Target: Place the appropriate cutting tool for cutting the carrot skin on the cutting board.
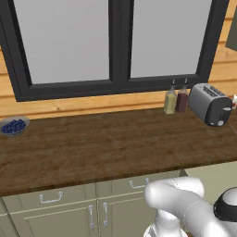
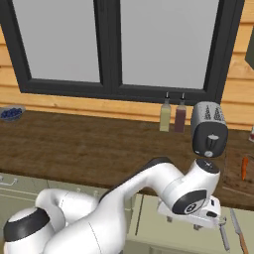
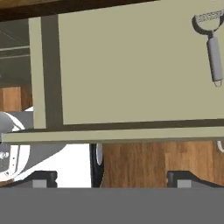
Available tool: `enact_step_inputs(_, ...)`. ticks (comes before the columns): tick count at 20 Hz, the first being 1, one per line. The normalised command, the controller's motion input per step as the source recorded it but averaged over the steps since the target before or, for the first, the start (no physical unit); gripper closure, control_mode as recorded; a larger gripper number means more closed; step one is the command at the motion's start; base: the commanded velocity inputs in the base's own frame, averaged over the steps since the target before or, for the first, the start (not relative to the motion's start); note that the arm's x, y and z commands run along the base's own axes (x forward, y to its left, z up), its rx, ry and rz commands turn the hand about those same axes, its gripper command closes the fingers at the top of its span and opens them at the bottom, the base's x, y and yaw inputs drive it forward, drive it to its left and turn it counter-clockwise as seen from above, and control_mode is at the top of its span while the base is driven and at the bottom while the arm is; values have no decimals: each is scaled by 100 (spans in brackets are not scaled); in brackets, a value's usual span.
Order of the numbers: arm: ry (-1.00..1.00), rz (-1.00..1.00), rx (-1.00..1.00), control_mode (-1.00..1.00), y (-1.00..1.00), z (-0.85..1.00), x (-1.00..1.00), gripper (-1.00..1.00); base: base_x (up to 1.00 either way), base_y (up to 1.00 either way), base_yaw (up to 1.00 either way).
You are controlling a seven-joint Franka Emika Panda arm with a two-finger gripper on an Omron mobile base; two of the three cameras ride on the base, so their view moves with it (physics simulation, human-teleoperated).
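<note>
Inspector A: We find the gripper [image 3: 111, 178] poised over an open drawer [image 3: 131, 65], its fingers [image 3: 39, 178] set wide apart and holding nothing.

Inspector B: Agreed. The peeler [image 3: 211, 46] lies on the drawer floor, well ahead of the gripper and off to the right in the hand view, untouched. From the right base view we see the peeler [image 2: 223, 237] just beside the hand, with a knife [image 2: 237, 229] next to it on the far side.

Inspector A: We note a carrot [image 2: 244, 167] on the worktop [image 2: 89, 149] beyond the gripper, past the toaster [image 2: 209, 128]. Two bottles [image 2: 172, 117] stand beside the toaster.

Inspector B: A bowl of blueberries [image 1: 14, 126] sits well away, at the worktop's opposite end.
</note>
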Motion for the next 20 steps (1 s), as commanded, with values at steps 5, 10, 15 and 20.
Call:
enact_step_inputs(5,17,-1,0,-100,-50,-68,2,-100,0,0,0)
enact_step_inputs(10,3,-2,5,-100,-39,-44,27,-100,0,0,0)
enact_step_inputs(15,8,0,6,-100,-31,-45,52,-100,0,0,0)
enact_step_inputs(20,11,0,9,-100,-28,-74,41,-100,0,0,0)
